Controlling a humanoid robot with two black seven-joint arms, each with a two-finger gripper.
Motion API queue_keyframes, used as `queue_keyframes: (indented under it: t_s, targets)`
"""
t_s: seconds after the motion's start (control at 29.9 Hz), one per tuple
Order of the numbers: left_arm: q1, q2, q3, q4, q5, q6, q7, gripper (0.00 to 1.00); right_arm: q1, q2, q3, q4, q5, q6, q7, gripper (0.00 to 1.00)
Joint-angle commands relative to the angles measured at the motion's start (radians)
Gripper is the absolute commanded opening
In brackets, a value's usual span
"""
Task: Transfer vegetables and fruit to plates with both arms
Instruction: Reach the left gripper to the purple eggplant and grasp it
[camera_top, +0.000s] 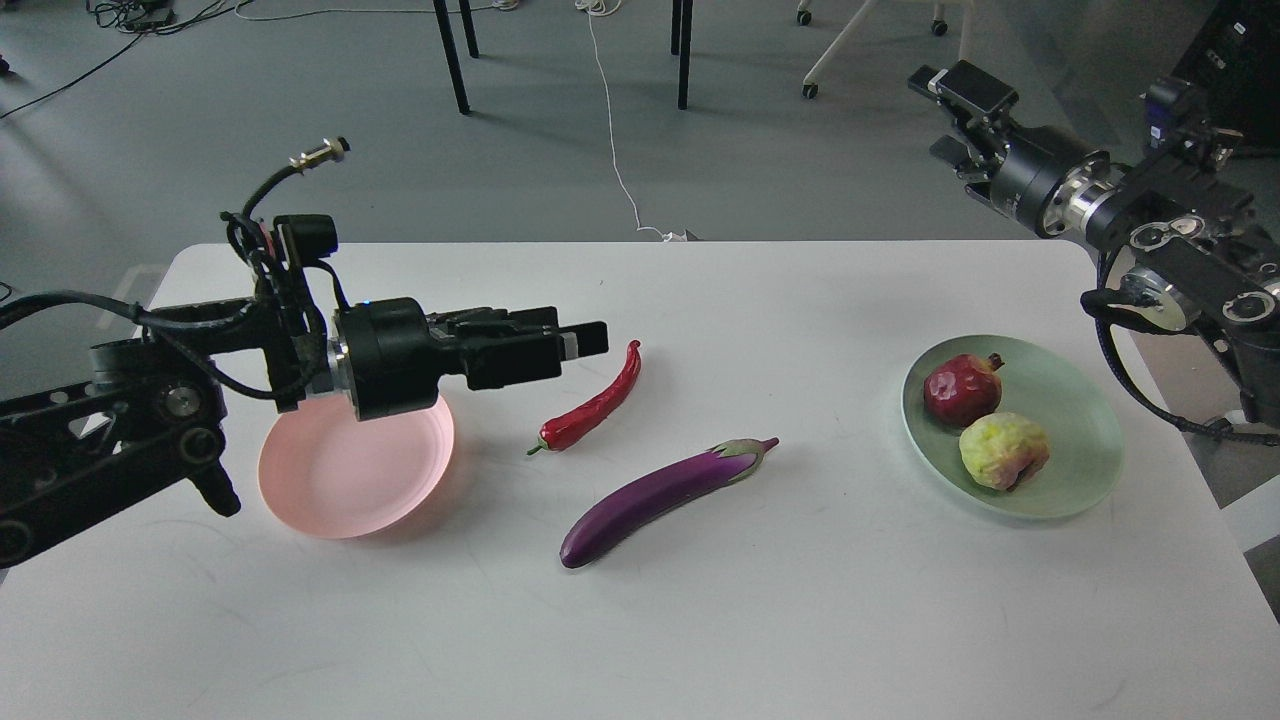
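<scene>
The red chili pepper (595, 405) and the purple eggplant (660, 490) lie on the white table (760, 620) near its middle. The pale pink plate (340, 490) is at the left with nothing on its visible part. The mint green plate (1075, 420) at the right holds the dark red pomegranate-like fruit (960, 390) and the yellow-green fruit (1003, 452), which touch each other. My left gripper (590, 342) reaches over the pink plate and points right, its tip just left of the chili's upper end. Its fingers overlap in this view. My right gripper (950, 115) is raised above the table's far right corner, open and empty.
Chair and table legs (450, 55) and a white cable (615, 150) are on the grey floor beyond the far table edge. My left arm (120, 420) covers the pink plate's far rim. The right table edge runs close to the green plate.
</scene>
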Motion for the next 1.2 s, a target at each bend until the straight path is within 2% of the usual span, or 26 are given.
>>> queue_keyframes:
  t_s: [0.0, 0.13, 0.2, 0.27, 0.43, 0.67, 0.74, 0.8, 0.97, 1.07, 1.17]
  targets:
    - [0.001, -0.121, 0.046, 0.041, 0.303, -0.001, 0.005, 0.93, -0.061, -0.002, 0.031, -0.003, 0.261, 0.011, 0.000, 1.00]
    - [-0.004, -0.293, 0.093, 0.125, 0.472, -0.004, 0.039, 0.91, -0.111, -0.012, 0.032, -0.003, 0.416, 0.038, -0.004, 1.00]
    - [-0.001, -0.344, 0.107, 0.180, 0.522, -0.004, 0.077, 0.88, -0.134, -0.015, 0.046, -0.001, 0.438, 0.073, 0.000, 0.99]
    - [0.001, -0.372, 0.124, 0.226, 0.559, -0.004, 0.091, 0.85, -0.157, -0.025, 0.075, 0.001, 0.441, 0.116, 0.002, 1.00]
    - [0.004, -0.389, 0.189, 0.288, 0.569, -0.004, 0.100, 0.78, -0.206, -0.051, 0.181, 0.010, 0.441, 0.144, 0.002, 0.99]
    - [0.016, -0.384, 0.189, 0.338, 0.569, 0.002, 0.100, 0.69, -0.285, -0.052, 0.258, 0.013, 0.443, 0.190, 0.003, 0.99]
    - [0.027, -0.384, 0.192, 0.341, 0.569, 0.002, 0.100, 0.62, -0.288, -0.052, 0.259, 0.011, 0.443, 0.196, 0.005, 1.00]
    - [0.039, -0.384, 0.192, 0.348, 0.569, 0.002, 0.100, 0.44, -0.288, -0.052, 0.264, 0.011, 0.443, 0.198, 0.005, 1.00]
    - [0.054, -0.383, 0.178, 0.352, 0.569, 0.002, 0.100, 0.23, -0.289, -0.052, 0.291, 0.011, 0.443, 0.222, 0.005, 0.99]
    - [0.051, -0.373, 0.169, 0.343, 0.569, 0.005, 0.097, 0.16, -0.291, -0.052, 0.294, 0.011, 0.443, 0.228, 0.005, 0.99]
    - [0.053, -0.321, 0.108, 0.311, 0.564, 0.007, 0.097, 0.16, -0.289, -0.052, 0.305, 0.011, 0.441, 0.230, 0.005, 0.99]
